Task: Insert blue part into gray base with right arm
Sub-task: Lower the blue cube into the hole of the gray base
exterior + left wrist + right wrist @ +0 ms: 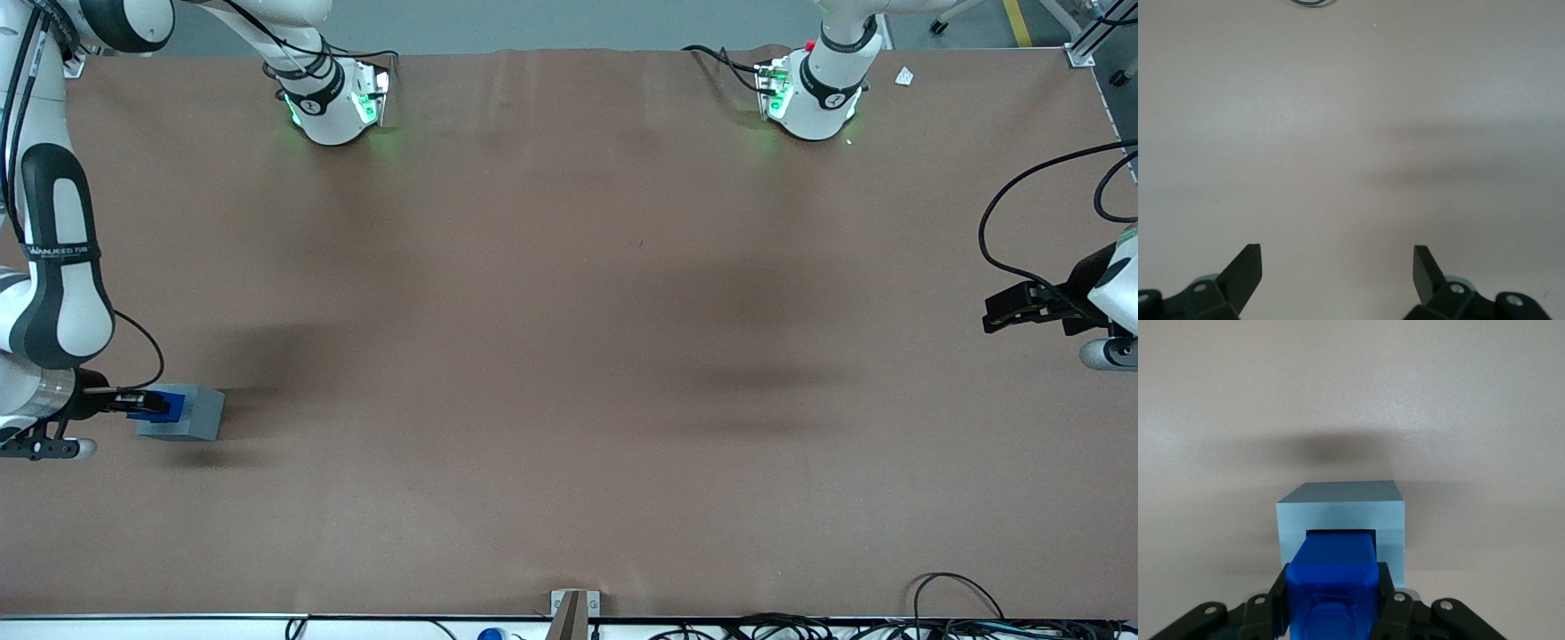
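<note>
The right arm (55, 267) was white, with rounded joints and long dark gray-black inlay panels — one band carried small white lettering too fine to read. A thin black cable looped from its wrist. Its gripper (142, 405), down at the working arm's end of the table, was black, with angular links and silver screw heads on the finger (1395, 610) mounts. Its base glowed green — beside a metal bracket.

The front camera is looking down from high over the brown surface (569, 356); the right wrist camera is hovering close above the light-gray plastic cube base (1341, 513), shared by both (191, 418).
</note>
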